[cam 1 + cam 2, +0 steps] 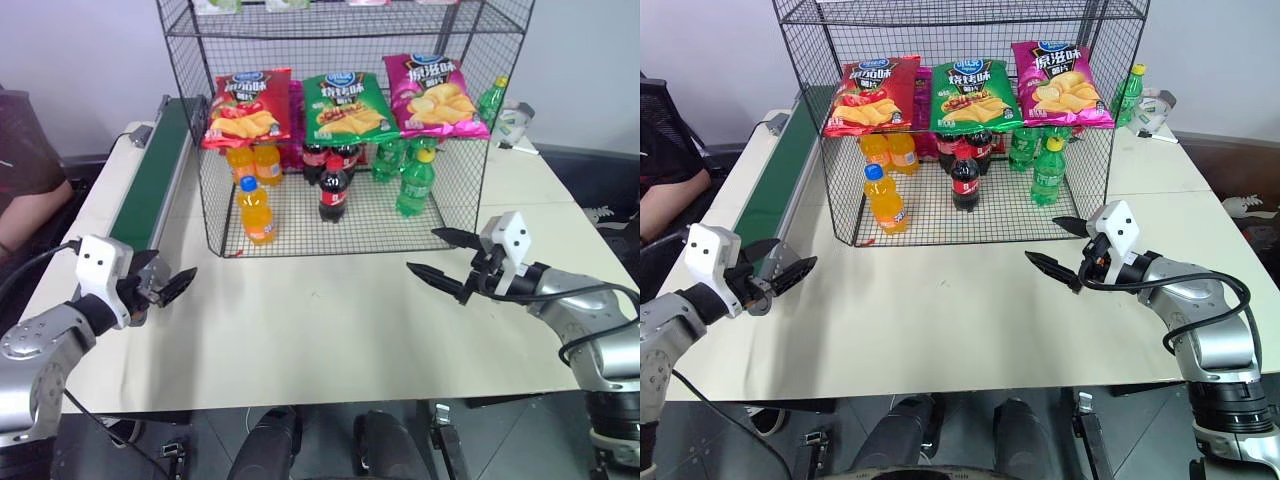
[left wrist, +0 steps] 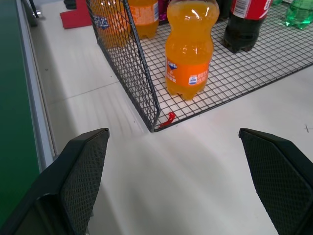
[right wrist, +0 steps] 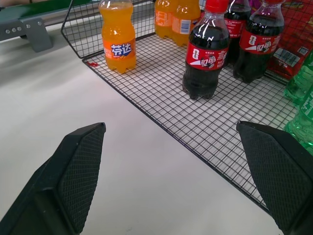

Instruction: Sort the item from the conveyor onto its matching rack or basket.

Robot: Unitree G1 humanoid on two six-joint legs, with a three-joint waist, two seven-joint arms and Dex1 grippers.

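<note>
Looking down from my head, I hold both arms low over the pale tabletop [image 1: 330, 330], each reaching forward and angled inward. My left gripper [image 1: 168, 287] hangs near the long dark-green conveyor belt with grey rails [image 1: 150, 180], its jaws spread and empty. My right gripper [image 1: 448, 260] hovers in front of the big black wire-mesh rack [image 1: 215, 215], jaws wide apart, holding nothing. The small clear orange soda bottle with a blue cap [image 1: 256, 211] stands upright on the rack's bottom tier, at its front left corner, beside a dark cola bottle with a red cap [image 1: 333, 190] and a green bottle with a yellow cap [image 1: 415, 183]. Crisp bags in red, green and pink lie above.

From my left wrist, the orange label shows small white lettering that I cannot read.

From my right wrist, the label bears white Chinese characters on blue.
</note>
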